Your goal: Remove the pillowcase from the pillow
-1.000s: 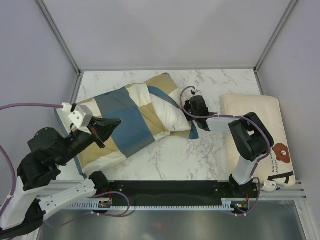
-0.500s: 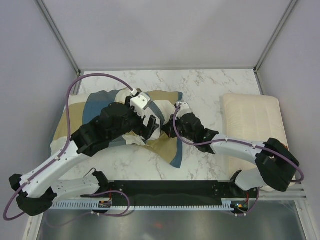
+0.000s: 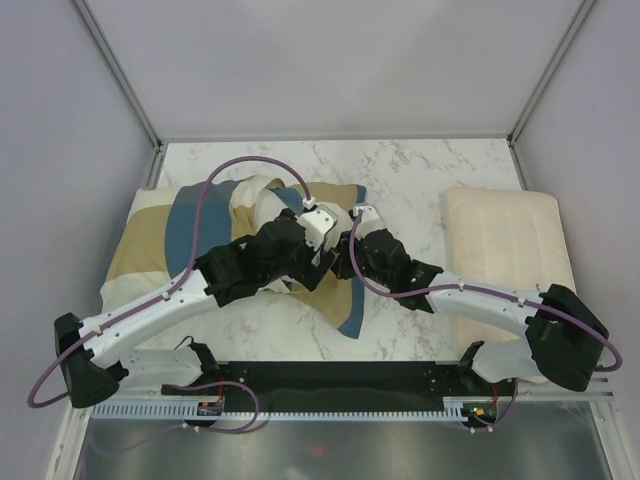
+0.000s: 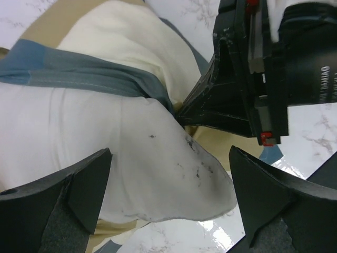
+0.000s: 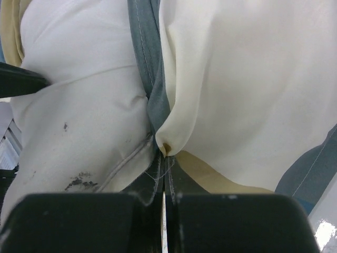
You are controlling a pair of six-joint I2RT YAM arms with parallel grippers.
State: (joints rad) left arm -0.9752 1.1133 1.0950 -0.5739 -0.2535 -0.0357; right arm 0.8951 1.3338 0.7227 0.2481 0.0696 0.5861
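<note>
From above, the pillowcase (image 3: 135,262) lies at 9 o'clock on the table (image 3: 420,170), its blue and tan blocks rumpled, its open end turned toward the middle. A spare pillow (image 3: 505,245) sits apart at 3 o'clock. Both arms reach in and meet at the centre. The left gripper (image 3: 322,260) comes in from 8 o'clock and the right gripper (image 3: 347,252) from 4 o'clock, almost nose to nose over the open end.

The left wrist view shows that gripper spread wide and holding nothing. A bare white corner of the pillow (image 4: 126,153), smudged dark, pokes out between its fingers (image 4: 87,184). At 2 o'clock the right gripper bites the blue hem just where it crosses the pillow.

In the right wrist view the fingers are pressed together on a pucker of blue hem and cream cloth at 6 o'clock. The pillow bulges away to 10 o'clock.

The case looks thin, limp and light, so I'd expect it to bunch and slide rather than hold a shape. The pillow looks plump and squashy, likely to drag inside the cloth. The exposed corner seems the best place to grip, pinched deep so the stuffing doesn't slip out, with the hem held at its stitched edge.
</note>
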